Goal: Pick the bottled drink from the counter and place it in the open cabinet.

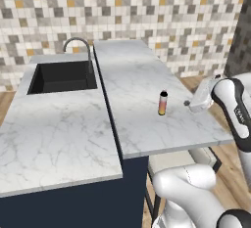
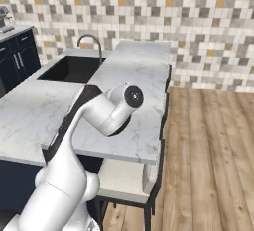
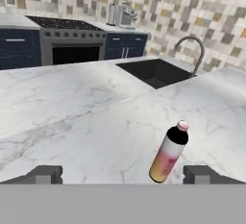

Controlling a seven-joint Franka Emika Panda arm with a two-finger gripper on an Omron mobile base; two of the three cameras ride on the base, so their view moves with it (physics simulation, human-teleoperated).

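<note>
Currently bottled drink [image 3: 168, 154] stands upright on the desk [image 1: 147, 90], ungrasped; hand [image 3: 123, 174] wide open, empty; pick and cabinet placement remain.

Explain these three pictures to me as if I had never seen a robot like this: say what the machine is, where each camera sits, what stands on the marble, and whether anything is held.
The machine is a white jointed robot arm in a computer-rendered kitchen. Two cameras ride on its base, behind the arm on its left and right, looking down over it. The third sits on the hand, looking along the gripper, whose two dark fingertips rise at the bottom edge, wide apart. On the white grey-veined marble counter stands one small slim bottle with a pale pink cap and pink-to-yellow body, upright and untouched. Beside the counter is a black sink with a curved metal tap. Nothing is held: the gripper is open, the bottle just ahead of it.
</note>
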